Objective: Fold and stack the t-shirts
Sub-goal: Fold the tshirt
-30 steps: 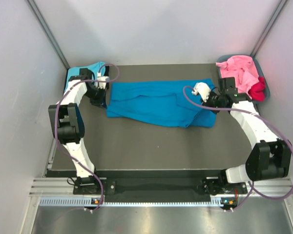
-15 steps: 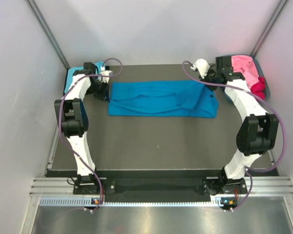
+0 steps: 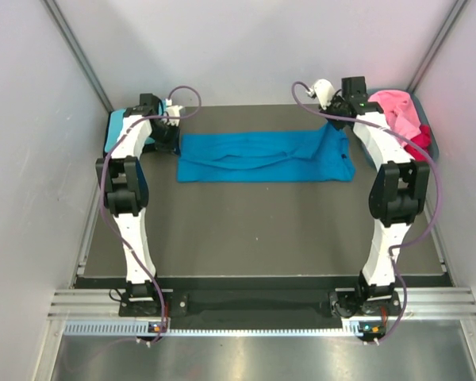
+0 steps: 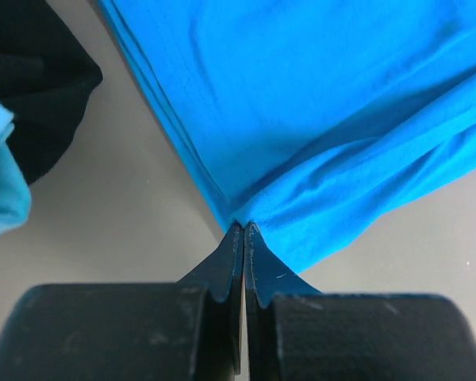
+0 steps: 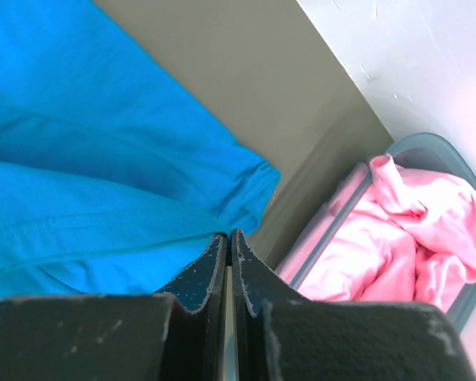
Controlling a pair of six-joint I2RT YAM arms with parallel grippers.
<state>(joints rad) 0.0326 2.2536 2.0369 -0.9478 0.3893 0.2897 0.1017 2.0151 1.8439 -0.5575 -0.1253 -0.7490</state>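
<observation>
the dark table [image 3: 254, 230] fills the middle of the top view. across its upper part the bright blue t-shirt [image 3: 262, 155] lies as a long band from left to right. it looks doubled over lengthwise, though the layers are hard to count from above. it is wrinkled and not yet a compact fold.

in the upper right corner the grey-blue tub [image 3: 434, 149] holds a loose heap of pink shirts [image 3: 397, 111], with the crimson shirt [image 3: 419, 143] at its lower edge. none of these is folded. at the upper left edge of the table the turquoise shirt [image 3: 113, 127] sits apart from the blue one, mostly hidden by the arm.

the left gripper [image 4: 243, 238] is clenched on the left end of the blue shirt, its tips pinching the cloth. the right gripper [image 5: 226, 242] is clamped on the right end, near the sleeve hem and just beside the tub.

as a judgement, the task is well under way. one shirt is in mid-fold, and it needs crosswise folds before it can join a stack. the tub's shirts are all left to do.
</observation>
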